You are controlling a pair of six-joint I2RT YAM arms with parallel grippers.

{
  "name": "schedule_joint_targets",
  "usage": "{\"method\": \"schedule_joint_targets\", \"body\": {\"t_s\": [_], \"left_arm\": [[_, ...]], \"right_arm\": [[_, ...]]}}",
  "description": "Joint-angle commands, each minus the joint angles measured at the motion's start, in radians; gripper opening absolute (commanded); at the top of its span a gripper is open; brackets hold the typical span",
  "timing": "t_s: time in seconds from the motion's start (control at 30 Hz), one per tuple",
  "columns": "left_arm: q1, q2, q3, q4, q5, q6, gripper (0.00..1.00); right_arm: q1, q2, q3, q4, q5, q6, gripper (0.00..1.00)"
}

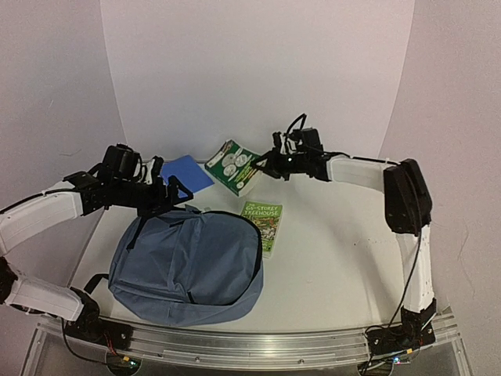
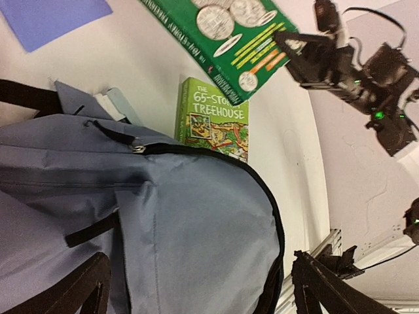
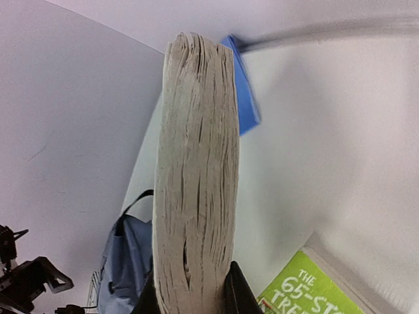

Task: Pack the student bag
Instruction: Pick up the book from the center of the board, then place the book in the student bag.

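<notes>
The student bag [image 1: 188, 266], a slate-blue backpack with a black zipper, lies flat at the front left of the table. My left gripper [image 1: 177, 194] hovers open over the bag's far top edge; in the left wrist view its black fingers [image 2: 84, 289] stand wide apart on either side of the blue fabric [image 2: 183, 222]. My right gripper [image 1: 268, 164] is shut on a dark green book [image 1: 233, 167], held tilted at the back of the table. The right wrist view shows that book's page edge [image 3: 196, 176] clamped between the fingers [image 3: 239, 296].
A light green "65-Storey Treehouse" book [image 1: 262, 224] lies flat just right of the bag's top, also in the left wrist view [image 2: 213, 118]. A blue book [image 1: 186, 174] lies at the back left. White walls close in behind and on both sides.
</notes>
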Motion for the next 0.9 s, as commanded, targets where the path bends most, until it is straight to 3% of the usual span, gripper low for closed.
{"method": "schedule_joint_targets", "body": {"t_s": [0.0,0.23,0.47,0.63,0.87], "left_arm": [[-0.111,0.087,0.119,-0.049,-0.205,0.027,0.94],[-0.341,0.255,0.220,-0.094,-0.366,-0.052,0.94],[-0.526,0.485,0.382,-0.223,-0.514,-0.110,1.00],[-0.580,0.646,0.513,-0.406,-0.630,-0.148,1.00],[-0.605,0.721,0.533,-0.423,-0.628,-0.183,1.00]], "right_arm": [[0.002,-0.306,-0.117,0.127,0.157,-0.081,0.00],[0.001,-0.535,-0.307,0.003,0.390,-0.145,0.00],[0.002,-0.650,-0.421,-0.028,0.434,-0.140,0.00],[0.001,-0.695,-0.464,-0.030,0.433,-0.137,0.00],[0.001,-0.733,-0.500,-0.037,0.440,-0.140,0.00]]}}
